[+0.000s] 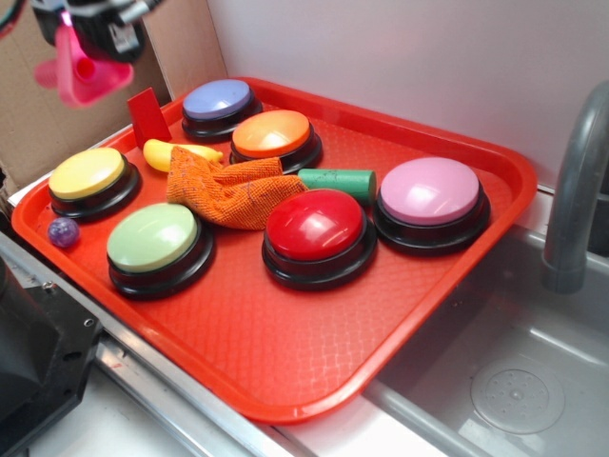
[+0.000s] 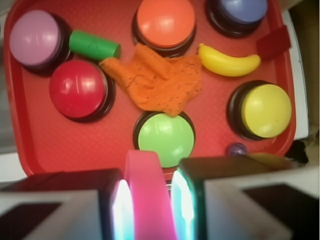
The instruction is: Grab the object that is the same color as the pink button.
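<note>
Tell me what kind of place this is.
Probably a toy kitchen sink set up as a robot test bench: a grey faucet over a basin, and beside it a red tray of dome buttons and toys.

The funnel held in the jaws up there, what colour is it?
Hot pink funnel; the exterior view shows it best.

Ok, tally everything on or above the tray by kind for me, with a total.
Dome buttons: 6 (purple, orange, yellow, green, red, pink button)
Green cylinder: 1
Banana: 1
Orange cloth: 1
Red block: 1
Purple ball: 1
Pink funnel, in gripper: 1
Total: 12
</note>
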`<control>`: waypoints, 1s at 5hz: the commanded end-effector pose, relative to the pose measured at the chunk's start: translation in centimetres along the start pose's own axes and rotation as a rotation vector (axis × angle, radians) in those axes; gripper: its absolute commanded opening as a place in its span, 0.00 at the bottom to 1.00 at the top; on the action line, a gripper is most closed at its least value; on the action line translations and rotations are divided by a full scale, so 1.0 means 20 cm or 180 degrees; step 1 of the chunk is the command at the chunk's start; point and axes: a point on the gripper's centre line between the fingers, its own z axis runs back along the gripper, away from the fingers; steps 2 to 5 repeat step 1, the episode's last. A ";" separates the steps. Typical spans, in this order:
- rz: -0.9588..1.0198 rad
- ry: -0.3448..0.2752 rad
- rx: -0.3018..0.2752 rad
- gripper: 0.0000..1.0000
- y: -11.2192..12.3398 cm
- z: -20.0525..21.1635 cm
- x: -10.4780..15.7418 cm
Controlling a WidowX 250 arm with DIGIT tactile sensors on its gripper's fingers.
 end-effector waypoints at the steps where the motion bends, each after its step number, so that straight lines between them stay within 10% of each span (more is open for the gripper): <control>1: -0.0079 -0.0014 0.0073 0.00 0.06 0.06 0.01; 5: -0.0079 -0.0014 0.0073 0.00 0.06 0.06 0.01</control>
